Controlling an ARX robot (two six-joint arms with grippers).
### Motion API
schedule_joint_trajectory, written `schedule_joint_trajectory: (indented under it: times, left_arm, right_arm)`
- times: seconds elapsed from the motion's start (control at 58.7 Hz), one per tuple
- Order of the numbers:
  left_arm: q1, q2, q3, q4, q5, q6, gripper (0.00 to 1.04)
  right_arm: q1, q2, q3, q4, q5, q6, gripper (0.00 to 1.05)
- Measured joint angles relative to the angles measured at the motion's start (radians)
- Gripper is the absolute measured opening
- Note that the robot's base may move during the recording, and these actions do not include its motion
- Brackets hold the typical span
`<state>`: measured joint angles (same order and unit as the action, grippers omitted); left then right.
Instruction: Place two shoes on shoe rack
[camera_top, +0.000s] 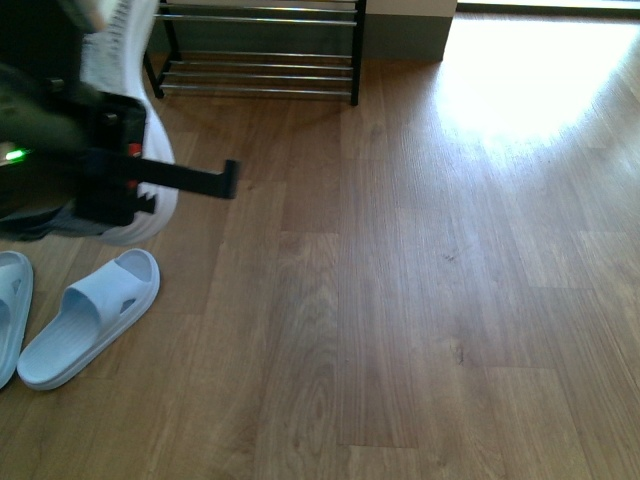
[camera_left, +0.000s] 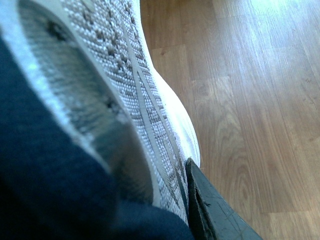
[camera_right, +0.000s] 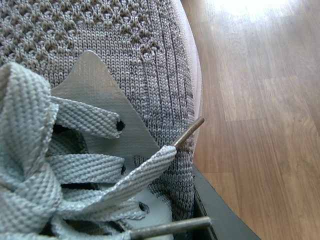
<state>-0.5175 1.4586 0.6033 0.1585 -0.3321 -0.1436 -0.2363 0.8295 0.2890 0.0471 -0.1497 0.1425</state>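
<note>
The left gripper (camera_top: 190, 178) was clamped on a grey knit sneaker (camera_top: 120, 50), held clear of the floor (camera_top: 450, 280) with its thick, ribbed white sole turned outward, in front of the shoe rack (camera_top: 356, 50), a black frame with thin shiny chrome rods. The left wrist view showed coarse knit, smooth navy lining and one flat black finger (camera_left: 210, 210) pressed against the shoe's side. In the right wrist view, the right gripper (camera_right: 212, 207) showed only one dark finger beside a laced sneaker (camera_right: 150, 75) of honeycomb knit with flat woven laces; its grip could not be judged. Two light-blue moulded slides (camera_top: 90, 315) lay on the wood-grain planks near the held shoe
</note>
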Motion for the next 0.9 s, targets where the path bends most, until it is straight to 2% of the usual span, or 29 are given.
schedule_joint_trajectory:
  times: [0.222, 0.903]
  left_arm:
    - [0.013, -0.304, -0.143, -0.078, -0.049, -0.010, 0.02]
    - [0.016, -0.327, -0.146, -0.079, -0.046, -0.006, 0.02]
  right_arm:
    - [0.000, 0.000, 0.000, 0.000, 0.000, 0.000, 0.05]
    - [0.000, 0.000, -0.001, 0.000, 0.000, 0.000, 0.05]
